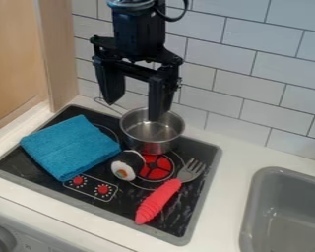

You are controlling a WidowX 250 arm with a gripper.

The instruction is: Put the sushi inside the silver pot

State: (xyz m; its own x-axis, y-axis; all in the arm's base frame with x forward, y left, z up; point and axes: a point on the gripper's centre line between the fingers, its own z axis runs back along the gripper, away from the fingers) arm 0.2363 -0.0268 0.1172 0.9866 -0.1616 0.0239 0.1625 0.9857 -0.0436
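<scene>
Beside the pot (161,146), sushi (131,160) lies lengthwise front-to-back, filled end nearest, the gripper (135,109) spread apart.

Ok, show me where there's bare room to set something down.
The white counter is bare between stove and sink, and, narrowly, along the stove's near edge. Crowded around the red burner: silver pot behind, sushi left, fork right, blue cloth farther left.

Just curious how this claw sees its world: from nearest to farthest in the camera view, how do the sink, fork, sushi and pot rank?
1. Pot, just below the claw.
2. Sushi, in front of the pot.
3. Fork, at the stove's right.
4. Sink, far right.
</scene>
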